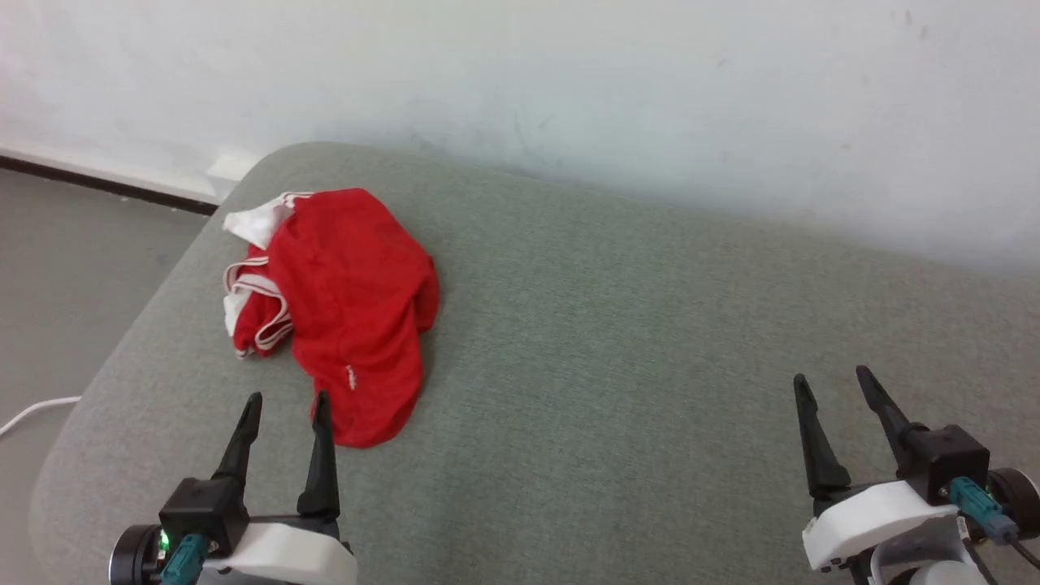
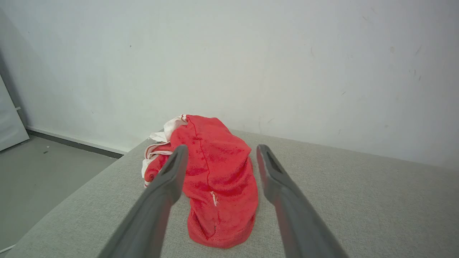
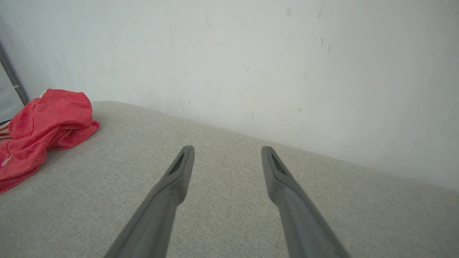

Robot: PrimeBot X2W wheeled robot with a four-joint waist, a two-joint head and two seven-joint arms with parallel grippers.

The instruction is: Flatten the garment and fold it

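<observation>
A pale wall [image 1: 650, 81] backs a grey padded surface [image 1: 609, 366]. The garment [image 1: 349, 301] lies crumpled near the surface's left corner, not yet flattened. The left end effector [image 1: 289, 396] hovers just before it, fingers spread, likely poised to grasp. The right end effector [image 1: 830, 374], also spread, sits well apart.

you're looking at a red garment [image 1: 357, 301] with white sleeve cloth, red-and-white stripe trim and a small white tag [image 1: 351, 378], on a plain grey-green woven cushion [image 1: 609, 325]. the left gripper [image 1: 288, 398] and right gripper [image 1: 830, 375] both have black fingers [image 1: 242, 443], white housings [image 1: 284, 554] and teal connectors [image 1: 971, 497], with a green light [image 1: 163, 539] on the left one. the wall [image 1: 569, 81] is off-white with faint scuffs, the floor [image 1: 65, 244] grey, the skirting strip [image 1: 97, 185] dark and the cable [image 1: 36, 409] white.
</observation>
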